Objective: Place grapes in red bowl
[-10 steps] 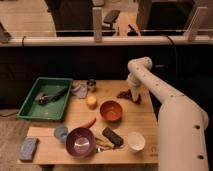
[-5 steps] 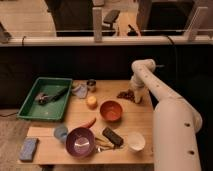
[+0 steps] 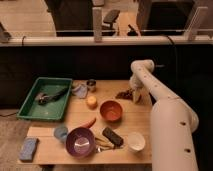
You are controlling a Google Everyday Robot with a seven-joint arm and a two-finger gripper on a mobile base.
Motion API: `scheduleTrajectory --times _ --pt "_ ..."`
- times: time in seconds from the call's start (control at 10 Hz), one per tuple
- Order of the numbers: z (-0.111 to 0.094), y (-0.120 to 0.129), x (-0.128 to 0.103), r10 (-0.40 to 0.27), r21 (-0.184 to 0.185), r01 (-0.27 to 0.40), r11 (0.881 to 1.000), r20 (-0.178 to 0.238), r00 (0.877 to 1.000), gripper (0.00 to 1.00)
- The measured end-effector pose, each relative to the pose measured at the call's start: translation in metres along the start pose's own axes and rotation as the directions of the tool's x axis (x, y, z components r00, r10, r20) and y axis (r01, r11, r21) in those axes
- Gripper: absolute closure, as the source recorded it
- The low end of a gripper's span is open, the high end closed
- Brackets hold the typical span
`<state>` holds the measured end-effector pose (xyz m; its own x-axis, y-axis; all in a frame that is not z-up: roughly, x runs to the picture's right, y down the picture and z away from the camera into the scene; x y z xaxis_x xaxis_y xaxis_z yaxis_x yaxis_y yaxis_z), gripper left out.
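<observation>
Probably soft, light and easily bruised, the grapes (image 3: 124,94) want you pinching gently across the cluster's middle; the gripper (image 3: 136,96) sits just beside them, its grip state impossible to tell.

No text is legible anywhere, nor on the jaws beside the grapes (image 3: 124,94).

Robot arm (image 3: 167,117): smooth white casing, thick rounded cylinder at the base, two small dark dots on its right flank | narrower white tube above, capped by a rounded elbow | short dark stub at elbow's right | gripper (image 3: 136,95): pale, at the arm's tip, over the wooden table's (image 3: 131,117) far right side
</observation>
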<state>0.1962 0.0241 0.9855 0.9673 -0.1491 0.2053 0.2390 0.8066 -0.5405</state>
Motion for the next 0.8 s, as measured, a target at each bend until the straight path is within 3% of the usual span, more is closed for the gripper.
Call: scheduleTrajectory --times 0.4,0.8 --pt "-0.021 -0.011 0.000 -0.017 0.034 0.018 0.999 -0.011 1.000 0.99" --pt "-0.045 -0.019 0.008 -0.019 0.084 0.021 0.996 -0.025 1.000 1.00"
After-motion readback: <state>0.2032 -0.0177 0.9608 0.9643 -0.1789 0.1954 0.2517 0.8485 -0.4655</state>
